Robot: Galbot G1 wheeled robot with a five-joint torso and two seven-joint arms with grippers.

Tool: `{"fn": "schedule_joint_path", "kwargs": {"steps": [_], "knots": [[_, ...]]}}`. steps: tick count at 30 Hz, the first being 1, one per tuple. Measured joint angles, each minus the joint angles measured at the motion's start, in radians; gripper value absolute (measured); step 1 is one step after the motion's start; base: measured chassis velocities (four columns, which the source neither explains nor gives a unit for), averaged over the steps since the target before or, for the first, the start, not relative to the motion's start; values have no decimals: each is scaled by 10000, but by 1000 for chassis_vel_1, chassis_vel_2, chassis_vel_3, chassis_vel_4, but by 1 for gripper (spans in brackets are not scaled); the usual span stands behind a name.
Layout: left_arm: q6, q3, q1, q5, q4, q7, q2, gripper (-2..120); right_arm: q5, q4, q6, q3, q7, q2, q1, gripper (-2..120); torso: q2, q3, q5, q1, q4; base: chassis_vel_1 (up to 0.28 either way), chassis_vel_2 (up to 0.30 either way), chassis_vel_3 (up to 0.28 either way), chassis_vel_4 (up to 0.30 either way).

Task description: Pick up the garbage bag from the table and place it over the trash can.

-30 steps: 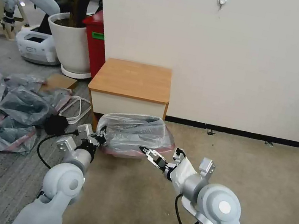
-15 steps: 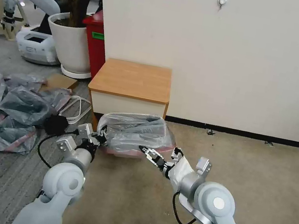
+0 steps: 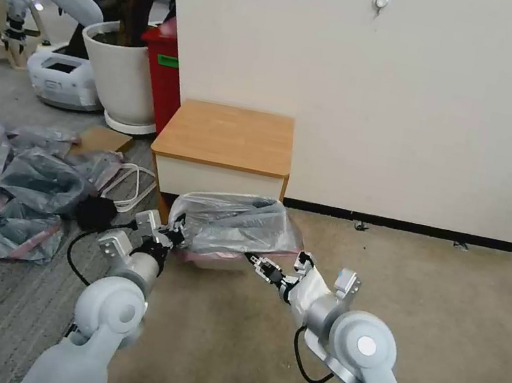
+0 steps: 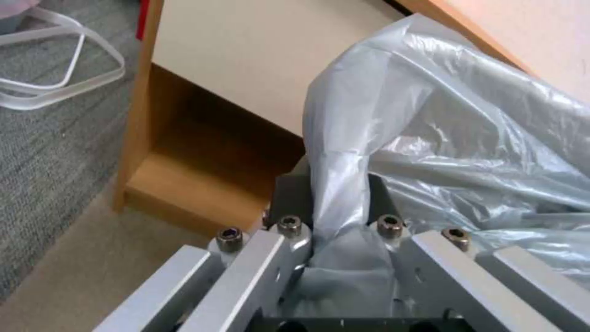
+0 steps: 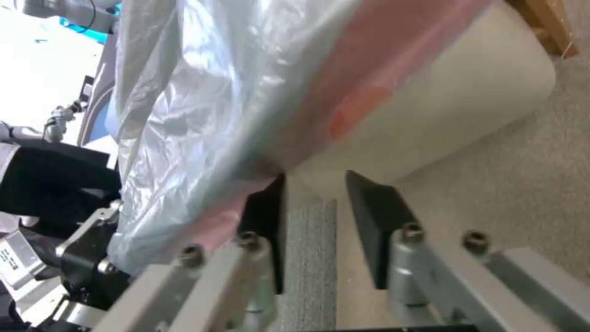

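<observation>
The garbage bag (image 3: 234, 224), thin grey plastic with a pink band low down, is draped over the trash can (image 3: 217, 262), which stands on the carpet in front of the table (image 3: 226, 137). My left gripper (image 3: 173, 233) is at the bag's left corner, shut on a bunched fold of the garbage bag (image 4: 344, 203). At the bag's lower right edge my right gripper (image 3: 255, 261) is open. Its fingers (image 5: 378, 226) stand apart with only carpet between them. The bag's pink rim (image 5: 362, 92) lies beside them against the cream trash can wall (image 5: 455, 106).
A heap of similar grey-and-pink bags (image 3: 21, 176) lies on the floor at left, with white cable loops (image 3: 131, 186) beside the table. A white plant pot (image 3: 122, 72) and a red bin (image 3: 162, 69) stand behind. Open carpet (image 3: 425, 281) lies at right.
My right arm's elbow has swung left, and its gripper has edged slightly right along the bag's lower edge. The left gripper keeps its hold, nearly still.
</observation>
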Motion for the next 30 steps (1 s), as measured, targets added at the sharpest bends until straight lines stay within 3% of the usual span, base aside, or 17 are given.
{"fn": "schedule_joint_path", "kwargs": {"steps": [3, 5, 19, 24, 28, 30], "knots": [[3, -7, -14, 0, 36, -4, 7, 6, -34, 0, 23, -4, -18, -5, -9, 14, 0, 0, 1, 0, 1, 0, 0, 0, 0], [6, -39, -72, -61, 96, -25, 16, 6, -91, 18, 47, -5, -75, -54, -76, 2, 0, 0, 0, 0, 0, 0, 0, 0, 0], [418, -309, -404, -1382, 141, -442, 400, 6, -979, 181, 177, -77, -654, -493, -436, 0, 0, 0, 0, 0, 0, 0, 0, 0, 0], [726, -488, -598, -2335, 187, -664, 709, 6, -943, 144, 391, 183, -1630, -606, -600, 17, 0, 0, -1, 0, 0, 0, 0, 0, 0], [1028, -736, -687, -3095, 200, -812, 1088, 6, -994, -249, 949, 289, -3516, -796, -815, 34, 0, 0, 0, 0, 0, 0, 0, 0, 0], [1058, -788, -691, -3198, 203, -829, 1177, 6, -1005, -325, 1033, 310, -3818, -801, -845, 39, 0, 0, 0, 0, 0, 0, 0, 0, 0]]}}
